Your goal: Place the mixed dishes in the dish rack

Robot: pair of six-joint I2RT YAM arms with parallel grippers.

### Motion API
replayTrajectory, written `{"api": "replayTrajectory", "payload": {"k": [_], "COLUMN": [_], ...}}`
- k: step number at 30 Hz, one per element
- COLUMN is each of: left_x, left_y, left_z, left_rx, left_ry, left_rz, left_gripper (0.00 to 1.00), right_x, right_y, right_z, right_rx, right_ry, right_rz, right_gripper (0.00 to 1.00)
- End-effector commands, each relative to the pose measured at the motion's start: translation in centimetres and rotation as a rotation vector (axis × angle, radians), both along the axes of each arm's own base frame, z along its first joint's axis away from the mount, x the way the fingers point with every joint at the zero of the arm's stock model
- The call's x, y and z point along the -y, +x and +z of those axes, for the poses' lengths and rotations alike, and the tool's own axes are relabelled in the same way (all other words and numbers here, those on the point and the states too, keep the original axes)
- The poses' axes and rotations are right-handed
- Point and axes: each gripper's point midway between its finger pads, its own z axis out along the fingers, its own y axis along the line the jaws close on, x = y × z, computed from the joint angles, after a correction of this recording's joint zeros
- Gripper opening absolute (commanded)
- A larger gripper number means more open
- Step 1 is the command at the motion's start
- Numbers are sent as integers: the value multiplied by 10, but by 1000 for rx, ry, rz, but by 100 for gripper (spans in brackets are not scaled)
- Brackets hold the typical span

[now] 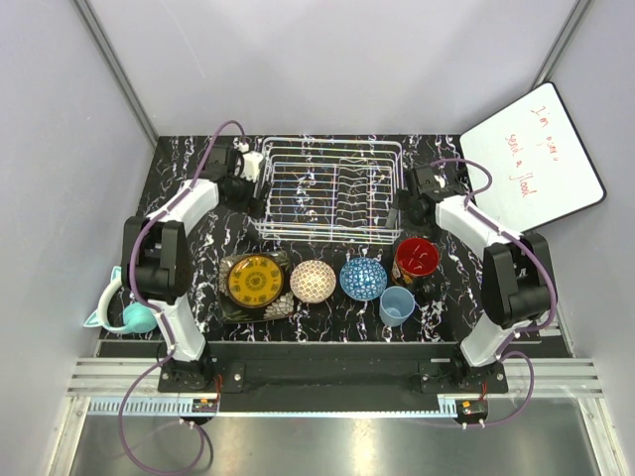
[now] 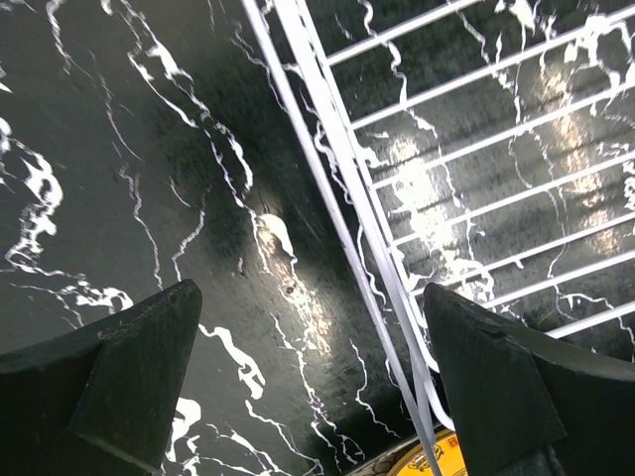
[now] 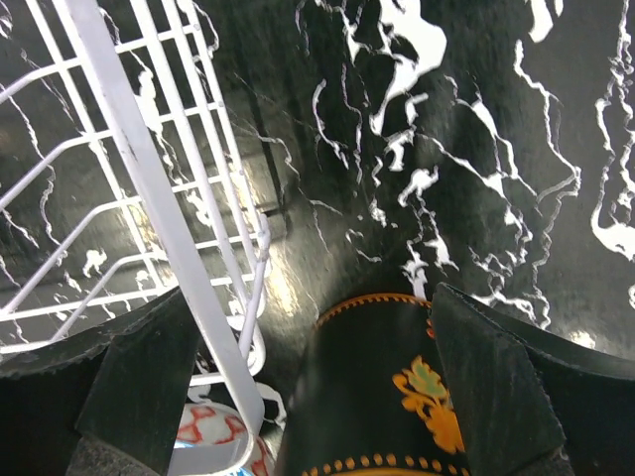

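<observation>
- Standing nearest the arm bases, the blue cup (image 1: 397, 305) sits upright on the black marbled bench (image 1: 446, 297), just in front of the red mug (image 1: 417, 258).
- To their left runs a row: the blue bowl (image 1: 363, 279), the speckled bowl (image 1: 313, 281), then the yellow plate (image 1: 255, 281) lying on top of the dark plate (image 1: 230, 297). All face up.
- A teal object lies beyond the bench's left edge.
- The right pincer (image 3: 316, 297) hangs just behind the mug, beside the right side of the rack (image 1: 332, 188). Its fingers are spread wide and clamp nothing. The wrist view shows a rack wire and a dark, orange-flowered surface low between the fingers, and I cannot tell what that surface belongs to.
- The white wire rack stands mid-bench behind the row, and all six dishes are outside it.
- The left pincer (image 2: 310, 297) hovers at the rack's left side, fingers spread wide and holding nothing, with bare bench and the rack's rim below it.
- A white board (image 1: 531, 159) with red writing leans at the far right.
</observation>
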Motion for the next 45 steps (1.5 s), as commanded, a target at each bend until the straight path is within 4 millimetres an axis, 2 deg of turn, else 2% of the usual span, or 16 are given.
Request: {"api": "replayTrajectory", "payload": {"k": [1,2,6,10,12,16,18,21,24,25,26,29,32,36,41,45], "left_x": [8,9,9,7,5,2,1,-5,-11,-13,-13,-14,-17,-26,-34,-36], "left_y": [18,16,1,-23,-27,-25,-23,-13,2,0,0,-3,-10,-18,-19,-15], "left_z": [27,30,32,17,16,36,45,65,98,104,112,136,142,124,109,106], "left_rx": [84,88,83,35,38,96,116,166,238,235,246,279,286,250,231,226], "left_ry": [-24,-25,-33,-41,-31,-27,-31,-16,3,5,4,-9,-21,-10,0,2], "left_rz": [-10,-11,-12,-9,-6,10,23,52,75,78,80,82,95,120,142,146], "left_gripper": [99,99,99,99,99,99,99,99,99,99,99,99,99,99,99,99], "right_x": [6,7,-5,-11,-11,-10,-16,-40,-86,-113,-123,-149,-182,-216,-232,-229], "right_y": [7,11,39,51,53,53,52,39,12,-5,-13,-27,-42,-59,-76,-83], "right_z": [20,19,47,60,70,103,129,161,180,182,183,164,136,96,73,57], "right_rx": [56,50,122,152,175,249,300,349,345,312,303,286,228,158,118,103], "right_ry": [-54,-67,-34,-21,-28,-49,-39,1,104,217,242,246,244,139,109,97], "right_rz": [8,10,22,37,39,49,78,199,426,542,606,741,872,1004,1062,1057], "right_gripper": [100,100,100,100,100,100,99,100,100,100,98,96,93,90,89,88]}}
